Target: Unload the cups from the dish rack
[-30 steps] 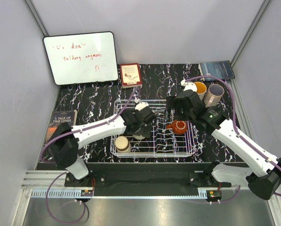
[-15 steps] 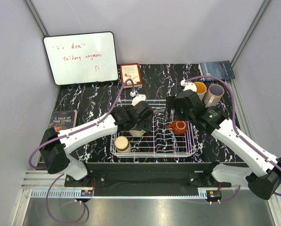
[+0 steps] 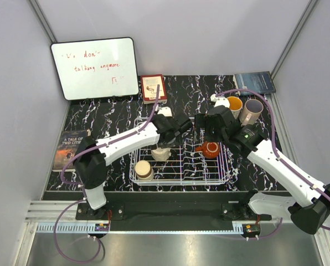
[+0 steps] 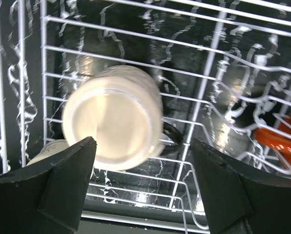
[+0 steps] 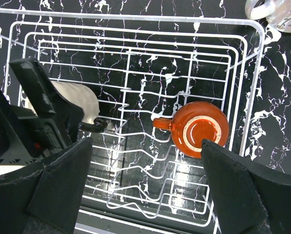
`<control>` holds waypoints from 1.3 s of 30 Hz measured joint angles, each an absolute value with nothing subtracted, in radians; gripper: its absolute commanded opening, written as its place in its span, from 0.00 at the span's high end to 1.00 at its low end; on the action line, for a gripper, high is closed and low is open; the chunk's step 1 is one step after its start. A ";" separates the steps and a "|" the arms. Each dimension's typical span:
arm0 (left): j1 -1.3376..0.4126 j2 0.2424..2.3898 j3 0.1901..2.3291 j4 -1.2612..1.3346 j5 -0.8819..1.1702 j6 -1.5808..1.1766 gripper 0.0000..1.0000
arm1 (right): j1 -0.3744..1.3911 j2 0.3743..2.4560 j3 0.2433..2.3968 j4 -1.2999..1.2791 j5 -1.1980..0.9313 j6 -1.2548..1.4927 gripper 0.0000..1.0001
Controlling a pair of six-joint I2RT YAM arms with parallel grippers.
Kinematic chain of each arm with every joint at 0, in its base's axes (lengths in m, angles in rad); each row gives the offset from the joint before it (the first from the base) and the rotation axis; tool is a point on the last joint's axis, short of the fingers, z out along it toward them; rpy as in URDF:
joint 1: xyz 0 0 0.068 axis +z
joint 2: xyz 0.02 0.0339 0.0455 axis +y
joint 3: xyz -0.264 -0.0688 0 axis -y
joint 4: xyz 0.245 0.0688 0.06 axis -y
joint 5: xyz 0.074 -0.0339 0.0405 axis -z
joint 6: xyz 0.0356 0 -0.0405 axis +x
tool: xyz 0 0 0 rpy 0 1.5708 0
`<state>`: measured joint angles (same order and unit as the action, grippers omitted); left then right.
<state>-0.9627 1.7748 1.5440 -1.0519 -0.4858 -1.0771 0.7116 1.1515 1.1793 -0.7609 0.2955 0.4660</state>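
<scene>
Pre-grasp over the dish rack (image 3: 179,182): we had left fingers (image 4: 67,175) apart above a cream cup (image 4: 111,124), right fingers (image 5: 57,180) apart above the mug (image 5: 199,127); next, we judged, lower and clamp.

dish rack (image 3: 181,165) white wire | inside: upright cream cup (image 3: 144,169), tipped cream cup (image 3: 161,154), reddish-brown mug (image 3: 211,149) | outside: tan cup (image 3: 235,104), pinkish cup (image 3: 251,111)

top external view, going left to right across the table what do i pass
tale of two cities book → upright cream cup in the dish rack → reddish-brown mug → tan cup → pinkish-beige cup
</scene>
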 measured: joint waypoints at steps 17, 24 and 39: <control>-0.923 1.785 1.534 -1.155 -0.482 -1.188 0.10 | 0.712 1.150 1.172 -0.761 0.305 0.437 0.00; -0.908 1.779 1.520 -1.148 -0.462 -1.185 0.06 | 0.712 1.145 1.165 -0.760 0.305 0.437 0.00; -0.884 1.796 1.482 -1.036 -0.361 -0.963 0.17 | 0.712 1.107 1.134 -0.772 0.330 0.437 0.00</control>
